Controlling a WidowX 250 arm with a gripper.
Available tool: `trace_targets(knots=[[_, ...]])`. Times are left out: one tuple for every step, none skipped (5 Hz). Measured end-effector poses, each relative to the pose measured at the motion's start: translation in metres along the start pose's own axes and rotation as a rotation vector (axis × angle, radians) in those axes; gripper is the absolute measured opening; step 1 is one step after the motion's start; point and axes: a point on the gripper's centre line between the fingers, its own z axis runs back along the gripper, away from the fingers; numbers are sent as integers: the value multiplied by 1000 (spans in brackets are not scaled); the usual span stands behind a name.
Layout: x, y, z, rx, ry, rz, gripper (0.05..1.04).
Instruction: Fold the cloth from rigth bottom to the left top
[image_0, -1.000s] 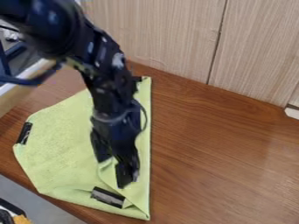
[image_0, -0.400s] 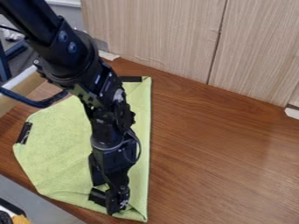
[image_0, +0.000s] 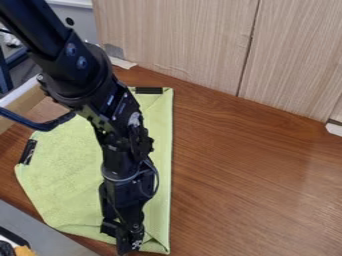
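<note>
Work surface: one brown wooden table (image_0: 254, 175), on which we find the cloth and, above it, the arm. Behind it, upright: pale wood-grain panels (image_0: 180, 40), a dark vertical seam between two of them. At their foot, one white piece (image_0: 122, 63) near the cloth's top edge; a second white piece (image_0: 334, 128) at the right edge of the view, well apart from the cloth. Left side: a pale rail (image_0: 23, 97), slanting, beside the table. Bottom left corner: an orange-yellow item (image_0: 25, 251) and black items beside it, too cut off for us to name.

Cloth: one, light green (image_0: 63, 165), lying on the left part of the table, its right side a long straight edge, with creases at the lower right corner. Two dark strips on it: one (image_0: 148, 90) at the top edge, one (image_0: 28, 152) at the left.

In the way: the black arm (image_0: 80, 75), which covers a band of the cloth from our view. It enters at the upper left and slants down across the cloth. Gripper (image_0: 123, 236): one, black, pointing down at the cloth's lower edge, left of the lower right corner. Whether it is clenched, released or grasping cloth, we cannot tell.
</note>
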Motion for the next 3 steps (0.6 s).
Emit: trace_targets(knots=[[1, -1, 7, 9, -32, -16, 953], [-1, -3, 6, 6, -28, -24, 671], [1, -2, 10, 16, -46, -28, 373]])
